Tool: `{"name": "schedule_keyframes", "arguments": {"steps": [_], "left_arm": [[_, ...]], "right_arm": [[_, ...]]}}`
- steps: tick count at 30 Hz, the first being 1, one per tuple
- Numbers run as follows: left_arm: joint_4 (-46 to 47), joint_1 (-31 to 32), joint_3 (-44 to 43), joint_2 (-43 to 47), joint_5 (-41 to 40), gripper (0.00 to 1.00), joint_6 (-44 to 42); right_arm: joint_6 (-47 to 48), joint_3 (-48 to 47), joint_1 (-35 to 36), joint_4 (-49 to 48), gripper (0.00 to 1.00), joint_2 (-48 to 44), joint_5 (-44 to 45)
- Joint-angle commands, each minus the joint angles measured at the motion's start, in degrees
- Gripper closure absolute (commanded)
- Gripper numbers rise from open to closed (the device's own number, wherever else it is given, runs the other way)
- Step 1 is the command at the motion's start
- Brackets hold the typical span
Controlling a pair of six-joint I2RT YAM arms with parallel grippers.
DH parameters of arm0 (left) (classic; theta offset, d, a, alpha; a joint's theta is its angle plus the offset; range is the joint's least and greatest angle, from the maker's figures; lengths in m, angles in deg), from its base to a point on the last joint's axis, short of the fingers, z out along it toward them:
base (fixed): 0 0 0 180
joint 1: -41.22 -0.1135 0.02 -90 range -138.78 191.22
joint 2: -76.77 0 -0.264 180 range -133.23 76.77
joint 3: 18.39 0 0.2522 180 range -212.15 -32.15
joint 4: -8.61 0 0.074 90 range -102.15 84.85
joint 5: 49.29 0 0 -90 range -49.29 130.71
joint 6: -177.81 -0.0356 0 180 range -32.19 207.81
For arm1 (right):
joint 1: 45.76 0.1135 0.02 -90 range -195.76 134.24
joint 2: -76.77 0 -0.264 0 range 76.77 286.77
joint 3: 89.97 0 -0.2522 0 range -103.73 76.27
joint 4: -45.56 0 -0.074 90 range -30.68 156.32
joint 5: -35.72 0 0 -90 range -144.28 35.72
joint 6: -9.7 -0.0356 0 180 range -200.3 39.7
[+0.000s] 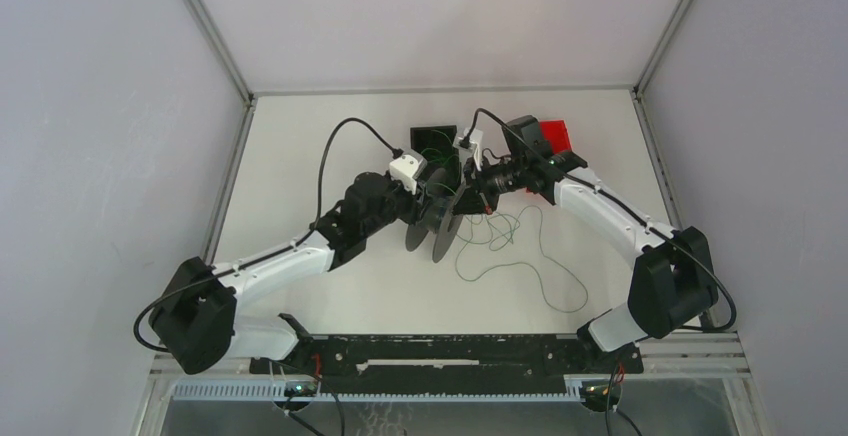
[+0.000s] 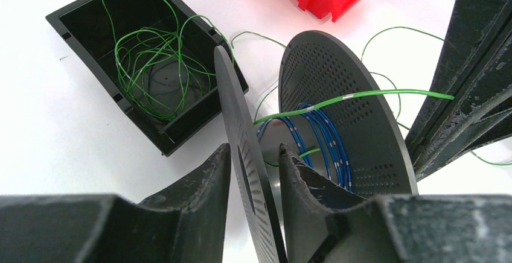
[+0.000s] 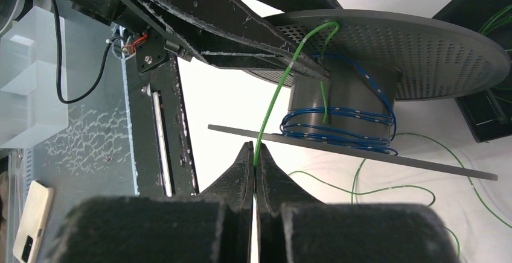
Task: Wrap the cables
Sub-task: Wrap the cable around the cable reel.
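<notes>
- Looking down on a white worktop (image 1: 300,156) boxed in by pale grey walls (image 1: 100,106), with both arms meeting near its middle.
- Finding the cables (image 1: 497,228) in three places: loose loops sprawling on the worktop to the right of a black spool (image 1: 440,221), a coil lying inside an open black box (image 2: 199,115), and one green cable (image 2: 362,95) running in a shallow arc from the spool's hub.
- Pinching that green cable between the right fingers (image 3: 232,181), pressed fully together just beside the spool's rim.
- Straddling one spool flange with the left fingers (image 2: 199,184), standing partly apart with a sliver of gap showing on one side; not clearly clamping it.
- Judging the cables to be almost weightless, limp yet springy, and prone to tangling and to slipping off smooth pads; probably best taking hold close to the hub and keeping tension, not far out on a loop.
- Seeing hair-thin, bright green strands with small pale bands at intervals, lying in untidy overlapping rings.
- Noting blue turns (image 2: 326,136) wound round the hub.
</notes>
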Motion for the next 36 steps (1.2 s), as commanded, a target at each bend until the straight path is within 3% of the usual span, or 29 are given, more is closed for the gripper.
{"name": "schedule_keyframes", "arguments": {"steps": [1, 31, 36], "left_arm": [[0.81, 0.28, -2.21, -0.07, -1.02, 0.63, -0.71], [-1.77, 0.30, -3.52, 0.18, -1.10, 0.99, 0.38], [-4.15, 0.32, -5.07, 0.50, -2.68, 1.00, 0.86]], "right_arm": [[0.54, -0.10, -0.29, -1.47, 1.00, -0.08, -0.58], [3.30, -0.06, -2.08, -0.64, 1.00, 0.34, 1.32], [4.31, -0.14, -2.00, -0.53, 1.00, 0.15, 2.24]]}}
